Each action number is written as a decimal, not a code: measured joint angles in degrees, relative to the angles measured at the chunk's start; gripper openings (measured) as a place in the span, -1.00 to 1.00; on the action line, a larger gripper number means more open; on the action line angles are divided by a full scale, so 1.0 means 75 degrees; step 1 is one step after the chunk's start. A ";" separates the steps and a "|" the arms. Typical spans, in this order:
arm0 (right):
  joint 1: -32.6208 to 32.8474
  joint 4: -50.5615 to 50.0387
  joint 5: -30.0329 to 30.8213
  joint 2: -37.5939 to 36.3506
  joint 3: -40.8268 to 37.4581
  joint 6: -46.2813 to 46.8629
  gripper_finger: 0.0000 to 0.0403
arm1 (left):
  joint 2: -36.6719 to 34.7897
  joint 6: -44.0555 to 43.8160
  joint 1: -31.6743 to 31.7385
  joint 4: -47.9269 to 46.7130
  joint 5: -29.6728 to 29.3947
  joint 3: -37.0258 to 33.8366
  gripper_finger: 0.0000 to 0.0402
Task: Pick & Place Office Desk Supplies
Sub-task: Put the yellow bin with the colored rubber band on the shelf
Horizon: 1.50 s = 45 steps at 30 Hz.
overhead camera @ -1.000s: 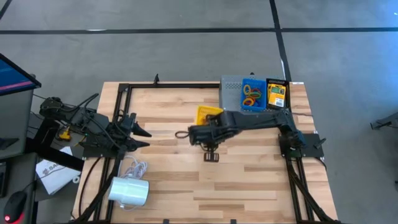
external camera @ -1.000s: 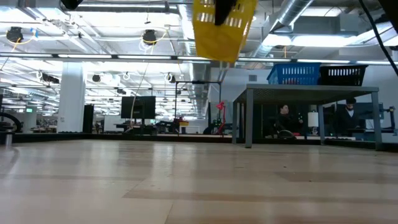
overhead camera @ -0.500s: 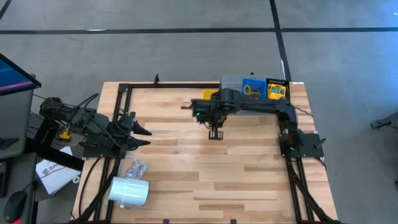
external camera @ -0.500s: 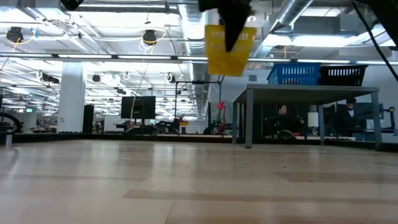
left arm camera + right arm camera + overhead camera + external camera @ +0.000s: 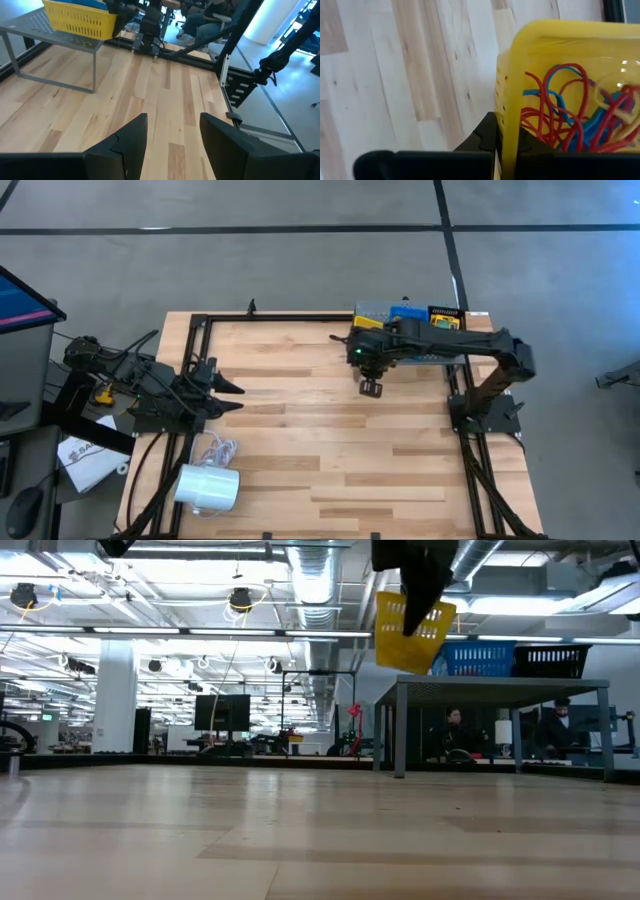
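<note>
A yellow slotted basket holding red and blue rubber bands hangs high above the table, and my right gripper is shut on it. In the left wrist view the yellow basket shows just over the grey perforated shelf. From above, only a yellow corner peeks out beside the right arm. The shelf at the far right carries a blue basket and a crayon box. My left gripper waits open at the table's left, touching nothing. My right gripper pinches the yellow basket's side wall at its rim, one finger outside the wall and the other inside. The fingers come from above, slanting down. The basket hangs below them, tilted and clear of the table.
A white cylinder with a cord lies at the table's near left corner. A black frame runs along the table's edges. The middle of the wooden table is bare.
My right gripper has carried the yellow basket toward the table's right and far edge, up to the grey shelf. The basket has stayed lifted clear and has tipped a little.
</note>
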 joint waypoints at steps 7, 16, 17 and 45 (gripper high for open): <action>-0.0177 0.0130 0.0018 0.0012 -0.0105 -0.0788 -1.00 | -0.0003 -0.0002 0.0000 0.0463 -0.0269 0.0001 -0.12; -0.0791 0.0065 -0.0253 0.0032 -0.0087 -0.1629 -1.00 | 0.0000 -0.0003 0.0000 0.0852 -0.0595 -0.0002 -0.12; -0.0848 0.0066 -0.0295 0.0032 -0.0087 -0.1699 -1.00 | 0.0000 -0.0003 0.0000 0.0877 -0.0597 0.0001 -0.12; -0.1607 0.0043 -0.1182 0.0032 -0.0087 -0.2587 -1.00 | 0.0020 -0.0003 0.0003 0.1143 -0.0999 -0.0002 -0.12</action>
